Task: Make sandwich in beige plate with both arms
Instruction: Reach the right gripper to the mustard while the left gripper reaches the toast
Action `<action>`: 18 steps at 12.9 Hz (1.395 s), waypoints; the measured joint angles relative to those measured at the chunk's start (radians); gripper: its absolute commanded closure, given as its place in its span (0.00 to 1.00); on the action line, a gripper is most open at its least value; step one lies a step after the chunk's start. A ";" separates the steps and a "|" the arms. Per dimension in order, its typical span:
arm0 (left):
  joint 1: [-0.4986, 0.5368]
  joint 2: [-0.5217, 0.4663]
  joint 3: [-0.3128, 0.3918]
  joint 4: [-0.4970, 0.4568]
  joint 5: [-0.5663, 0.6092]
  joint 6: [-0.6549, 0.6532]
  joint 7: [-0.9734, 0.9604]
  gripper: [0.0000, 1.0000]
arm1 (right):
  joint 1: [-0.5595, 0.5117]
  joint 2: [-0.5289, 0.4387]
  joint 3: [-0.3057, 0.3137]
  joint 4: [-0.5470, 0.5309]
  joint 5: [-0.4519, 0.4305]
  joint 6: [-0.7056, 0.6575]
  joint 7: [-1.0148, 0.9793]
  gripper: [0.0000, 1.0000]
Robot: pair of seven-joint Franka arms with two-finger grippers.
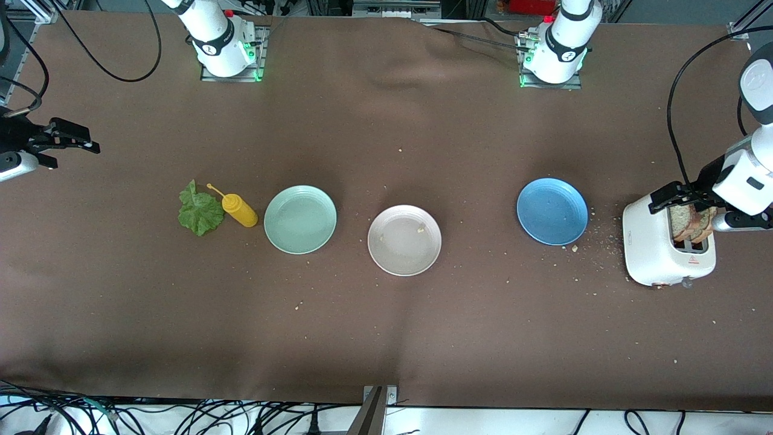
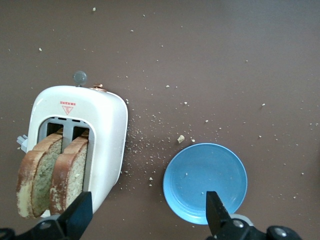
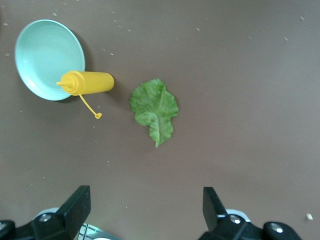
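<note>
Green lettuce leaf (image 1: 200,213) lies untouched at nine o'clock of the spread, beside the yellow sauce bottle (image 1: 239,209); right gripper (image 1: 60,141) waits above that end, jaws spread; beige plate (image 1: 404,240) at centre holds only crumbs; at three o'clock, both bread slices (image 1: 694,222) stand in the white toaster (image 1: 658,251), left gripper (image 2: 145,214) spread over them; nothing assembled yet.

We see a robotics lab: two arm bases (image 1: 224,45) bolted to a cloth-covered table (image 1: 386,338), cables (image 1: 181,417) trailing along its edge.
</note>
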 measured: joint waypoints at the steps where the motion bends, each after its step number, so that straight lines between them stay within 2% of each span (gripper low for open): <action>1: 0.019 0.004 0.001 -0.020 0.000 0.025 0.028 0.00 | -0.001 0.002 -0.017 -0.024 0.048 0.026 -0.078 0.01; 5: 0.065 0.029 0.002 -0.066 0.000 0.087 0.113 0.00 | -0.003 0.035 -0.051 -0.101 0.212 0.086 -0.400 0.01; 9: 0.103 0.078 0.002 -0.074 0.000 0.108 0.214 0.00 | -0.004 0.135 -0.075 -0.116 0.407 0.098 -0.754 0.01; 15: 0.130 0.111 0.003 -0.074 0.000 0.112 0.239 0.02 | -0.033 0.290 -0.088 -0.120 0.589 0.052 -1.276 0.01; 16: 0.134 0.119 0.003 -0.075 0.000 0.112 0.239 0.05 | -0.042 0.318 -0.088 -0.121 0.620 0.040 -1.360 0.01; 17: 0.139 0.130 0.003 -0.076 0.000 0.112 0.240 0.13 | -0.051 0.347 -0.089 -0.122 0.659 0.028 -1.433 0.01; 18: 0.146 0.141 0.003 -0.077 0.000 0.112 0.240 0.34 | -0.060 0.376 -0.089 -0.122 0.698 0.012 -1.497 0.01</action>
